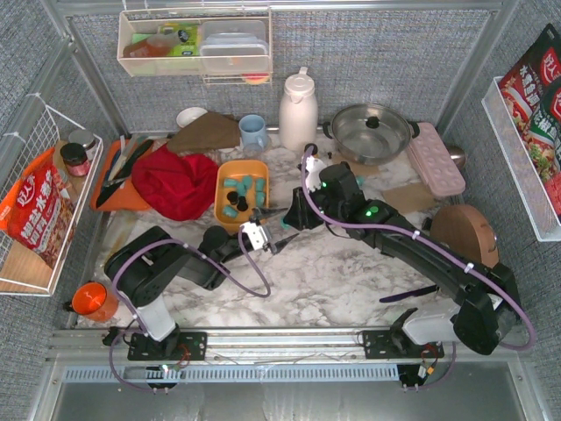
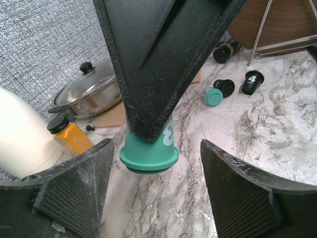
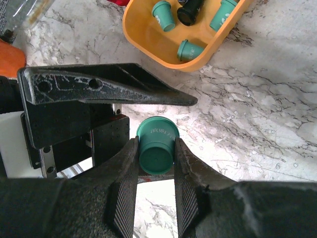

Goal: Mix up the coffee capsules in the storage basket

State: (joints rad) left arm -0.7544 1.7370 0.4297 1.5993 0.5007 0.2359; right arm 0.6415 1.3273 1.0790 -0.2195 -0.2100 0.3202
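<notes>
Step (judged): passing one teal capsule (image 3: pixel 157 133) between grippers, at 5 o'clock from the storage basket (image 3: pixel 143 37) in the top view.
Right gripper (image 3: pixel 155 145): clamped on the capsule's body.
Left gripper (image 2: pixel 156 148): fingers apart, flanking it.
Next: left closes squarely before right releases.
Unclear: loose capsules (image 2: pixel 214 95) on the table, perhaps three, mostly hidden from above.

walls: grey woven panels (image 1: pixel 377 53), metal-framed | table: white marble-veined top (image 1: pixel 351 272) | left edge: left wire rack (image 1: pixel 66 123) | right edge: right wire rack (image 1: pixel 513 158) | upper centre: clear wall shelf (image 1: pixel 131 39) | light: bright, even
</notes>
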